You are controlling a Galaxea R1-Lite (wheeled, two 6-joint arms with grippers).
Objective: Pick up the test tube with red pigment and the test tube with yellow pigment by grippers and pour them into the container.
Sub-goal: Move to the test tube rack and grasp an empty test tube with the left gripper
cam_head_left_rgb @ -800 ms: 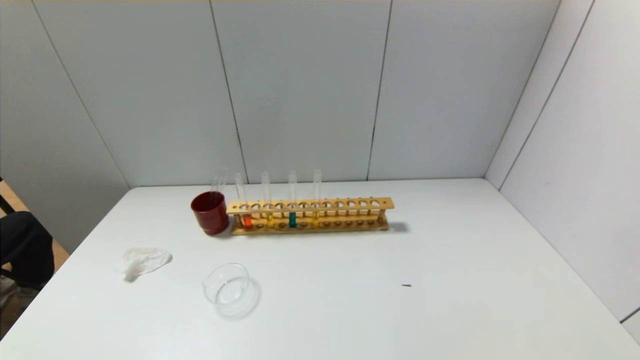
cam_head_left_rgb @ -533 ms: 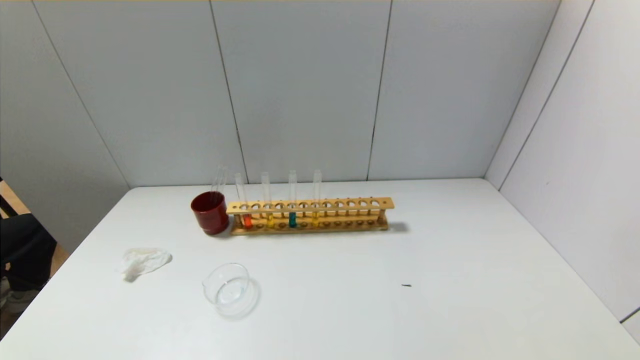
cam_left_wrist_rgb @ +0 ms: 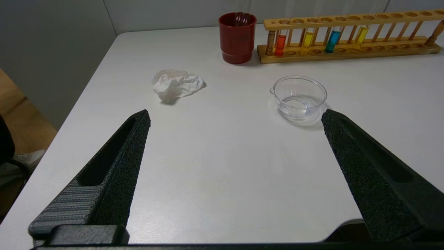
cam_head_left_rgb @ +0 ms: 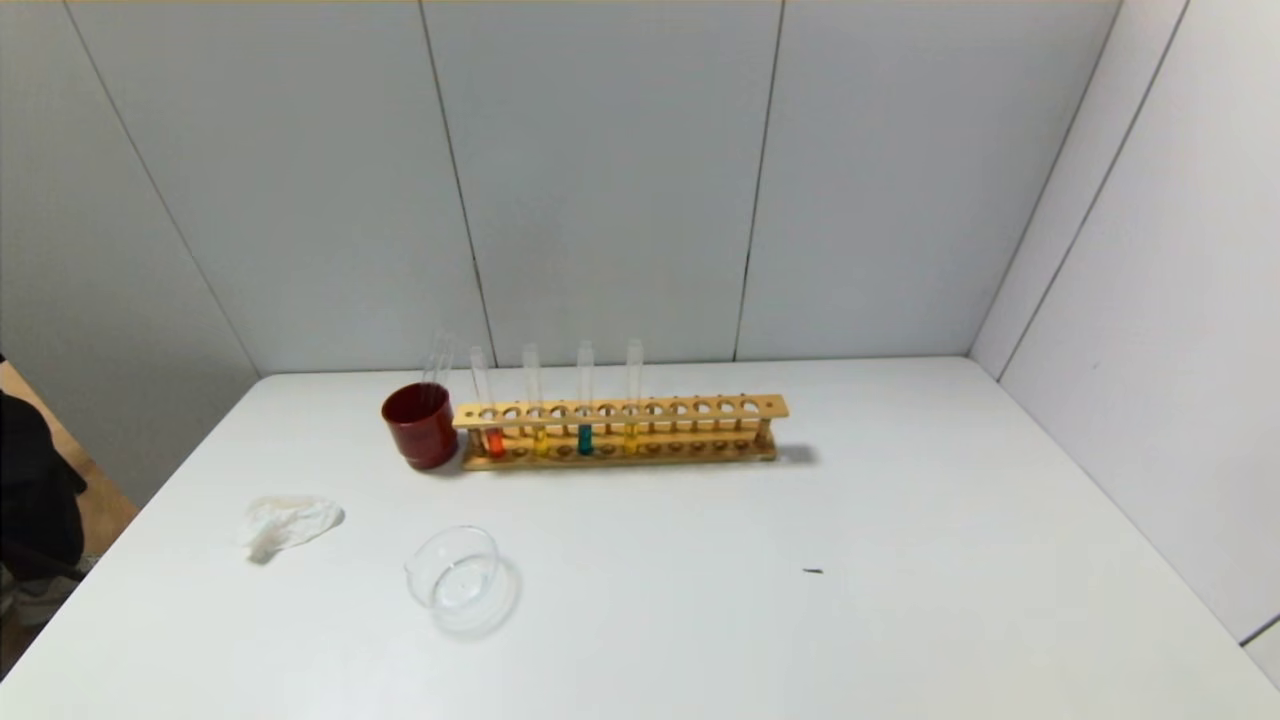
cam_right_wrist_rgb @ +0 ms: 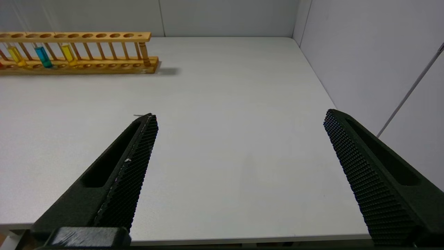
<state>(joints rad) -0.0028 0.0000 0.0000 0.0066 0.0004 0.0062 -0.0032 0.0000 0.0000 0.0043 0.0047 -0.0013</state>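
The test tube with red pigment [cam_head_left_rgb: 494, 440] [cam_left_wrist_rgb: 280, 44] stands upright at the left end of a wooden rack [cam_head_left_rgb: 700, 408]. Beside it is a test tube with yellow pigment [cam_head_left_rgb: 540, 440] [cam_left_wrist_rgb: 307, 39], then a teal tube [cam_head_left_rgb: 585, 440] and a second yellow one [cam_head_left_rgb: 631, 435]. The container [cam_head_left_rgb: 455, 578] [cam_left_wrist_rgb: 299, 97], a clear glass dish, sits nearer on the table, left of centre. My left gripper [cam_left_wrist_rgb: 236, 114] hovers open and empty over the table's near left part, short of the dish. My right gripper [cam_right_wrist_rgb: 241, 114] is open and empty over the near right part. The head view shows neither gripper.
A dark red cup [cam_head_left_rgb: 420, 425] holding a glass tube touches the rack's left end. A crumpled white tissue [cam_head_left_rgb: 288, 522] lies left of the dish. Grey walls close the table's back and right sides. A dark shape [cam_head_left_rgb: 30, 490] sits off the left edge.
The dark shape off the table's left edge has drawn back toward the picture's edge. Tubes, dish, cup and tissue have not moved.
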